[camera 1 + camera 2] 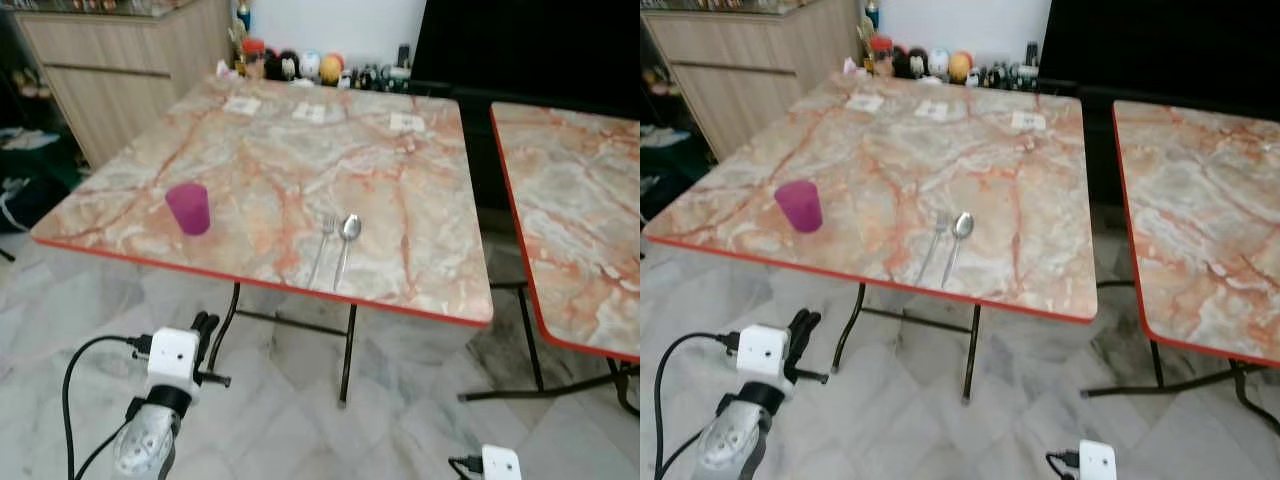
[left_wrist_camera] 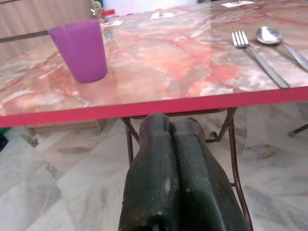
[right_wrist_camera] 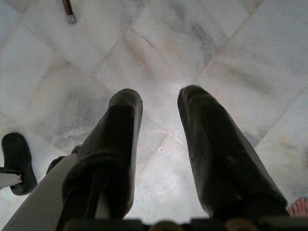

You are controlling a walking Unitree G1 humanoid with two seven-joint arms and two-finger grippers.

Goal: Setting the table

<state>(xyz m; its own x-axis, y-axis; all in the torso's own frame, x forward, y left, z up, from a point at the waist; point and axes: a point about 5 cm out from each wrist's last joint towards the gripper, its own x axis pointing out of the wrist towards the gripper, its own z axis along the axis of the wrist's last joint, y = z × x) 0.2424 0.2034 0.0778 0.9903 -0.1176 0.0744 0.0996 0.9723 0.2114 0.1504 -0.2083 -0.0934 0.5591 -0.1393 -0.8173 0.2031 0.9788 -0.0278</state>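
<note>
Left pincer (image 2: 171, 127): fingers pressed together, holding nothing; it sits in front of the bench's near red edge, slightly above the height of the top, at the end of the raised left arm, pointing towards the bench between the cup and the fork.
Right pincer (image 3: 159, 103): fingers spread apart, empty; it hangs low and points down at the floor (image 3: 231, 53).
Cup (image 1: 188, 208): purple, upright, on the bench near its front-left corner, set back a little from the red edge.
Fork (image 1: 324, 245): lies on the bench near the middle of the front edge, tines pointing away from the robot, handle reaching towards the edge.
Spoon (image 1: 345, 243): lies just beside the fork on its right, roughly parallel to it, bowl away from the robot.
Cup to cutlery: well apart, the cup to the left of the fork.
Bench (image 1: 420, 200): marble-patterned top in pink and orange veins with a red rim, on dark folding legs.
Cards (image 1: 407, 122): three small white pieces lie in a row near the far edge.
Far edge: a cluster of small bottles and round objects (image 1: 300, 66), too small to identify.
Second bench (image 1: 580, 200): same pattern, stands to the right with a gap between.
Cabinet (image 1: 120, 70): wooden, beyond the bench's left side.
</note>
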